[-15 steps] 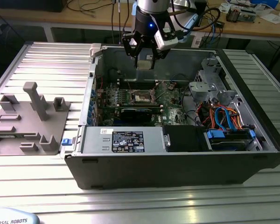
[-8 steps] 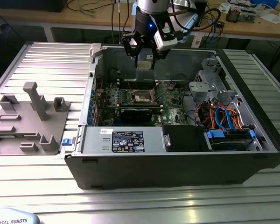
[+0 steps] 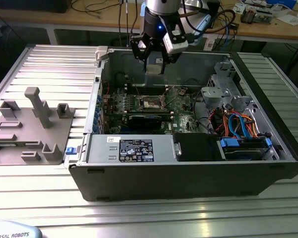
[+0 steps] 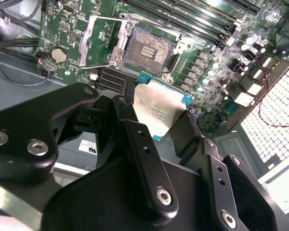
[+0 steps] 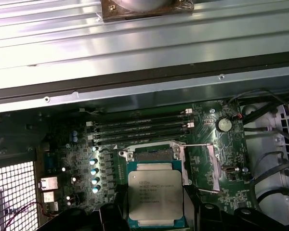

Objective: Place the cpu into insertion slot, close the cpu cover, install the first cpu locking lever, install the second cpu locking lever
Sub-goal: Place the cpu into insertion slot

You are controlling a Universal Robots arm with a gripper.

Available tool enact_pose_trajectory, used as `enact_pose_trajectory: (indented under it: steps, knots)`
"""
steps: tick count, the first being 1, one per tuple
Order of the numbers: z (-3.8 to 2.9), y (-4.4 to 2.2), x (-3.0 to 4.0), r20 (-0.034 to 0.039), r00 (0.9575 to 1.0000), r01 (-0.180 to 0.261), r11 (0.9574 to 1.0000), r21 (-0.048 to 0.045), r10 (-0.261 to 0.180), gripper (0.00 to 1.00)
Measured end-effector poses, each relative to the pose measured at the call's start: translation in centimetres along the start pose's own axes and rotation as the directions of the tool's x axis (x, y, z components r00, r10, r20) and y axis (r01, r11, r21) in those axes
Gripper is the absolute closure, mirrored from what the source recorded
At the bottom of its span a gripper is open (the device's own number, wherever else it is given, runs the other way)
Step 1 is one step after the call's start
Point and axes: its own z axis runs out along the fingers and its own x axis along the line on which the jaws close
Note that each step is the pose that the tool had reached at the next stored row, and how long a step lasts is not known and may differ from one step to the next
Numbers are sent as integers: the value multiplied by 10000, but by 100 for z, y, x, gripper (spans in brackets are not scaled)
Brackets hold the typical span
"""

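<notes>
Plainly, in the exterior view the gripper (image 3: 154,62) hangs over the open computer case (image 3: 188,173), clamped on the cpu (image 3: 153,68), a pale square at its tips. The insertion slot (image 3: 151,102) sits in the green motherboard (image 3: 181,106) at about six o'clock from the chip as that view frames it. How much of the gap is height and how much is setback toward the case's far wall, I cannot tell. In the second wrist view the black fingers (image 4: 127,120) press on two opposite edges of the chip, whose silvery top faces the camera. The slot lies just past the chip's free edge, bare, with its field of contacts showing. The cpu cover (image 4: 98,41) is swung open on the side toward the round coin cell (image 4: 58,55), so nothing lies over the socket. In the first wrist view the chip overlaps the slot's nearer rim, and its edges run parallel to that rim. Lay a dial on the board with the cover at three o'clock from the slot: this view puts the chip at six, the second wrist view at twelve. Two cameras disagreeing that way suggest the slot lies chiefly beneath the chip, not off to a side.
</notes>
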Motion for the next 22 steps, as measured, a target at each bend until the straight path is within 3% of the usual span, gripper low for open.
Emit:
enact_pose_trajectory:
  steps: [22]
  knots:
    - [7,-1,0,52,9982,-597,9982,-12,597,46]
